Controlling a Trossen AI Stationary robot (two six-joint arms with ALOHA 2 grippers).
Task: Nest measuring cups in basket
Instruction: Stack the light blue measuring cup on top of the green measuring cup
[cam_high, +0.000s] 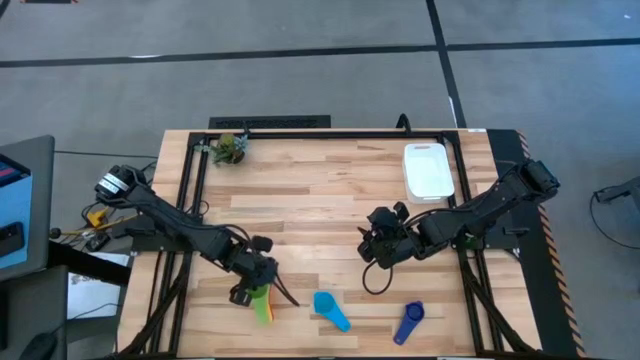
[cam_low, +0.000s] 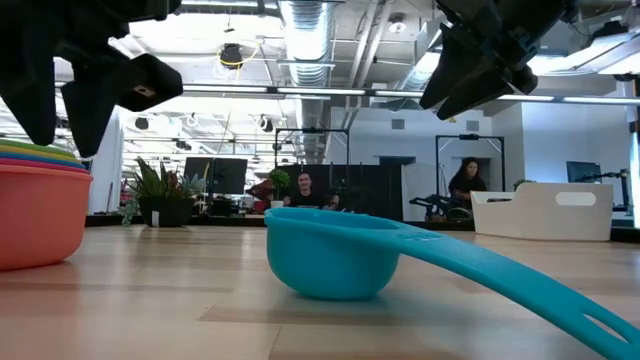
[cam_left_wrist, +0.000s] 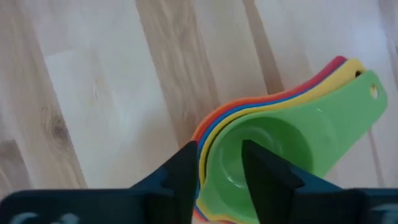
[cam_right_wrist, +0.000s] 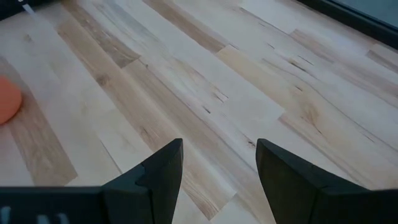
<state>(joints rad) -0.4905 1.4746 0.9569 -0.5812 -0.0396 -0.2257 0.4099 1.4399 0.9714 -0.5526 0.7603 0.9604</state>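
Note:
A nested stack of measuring cups (cam_left_wrist: 298, 134), green on top of yellow, orange and red, stands on its red bottom near the table's near edge (cam_high: 263, 306) (cam_low: 35, 215). My left gripper (cam_left_wrist: 219, 149) (cam_high: 250, 288) is above the stack's bowl end, opening and holding nothing. A light blue cup (cam_high: 330, 310) (cam_low: 330, 255) and a dark blue cup (cam_high: 410, 322) lie loose on the table to the right. The white basket (cam_high: 428, 172) (cam_low: 545, 212) sits at the far right. My right gripper (cam_right_wrist: 219, 146) (cam_high: 378, 250) hangs open over bare wood mid-table. My left gripper is part open above the nested cups' bowl wall (cam_left_wrist: 208, 165) on the side away from the handles. Both fingers are above the stack. The fingers come from above. The stack's red bottom (cam_low: 30, 250) rests on the table.
A small green plant (cam_high: 232, 150) stands at the far left corner. Black frame rails run along the table's far edge and down both sides. Bare wood lies between the cups and the basket. People sit in the room behind the table.

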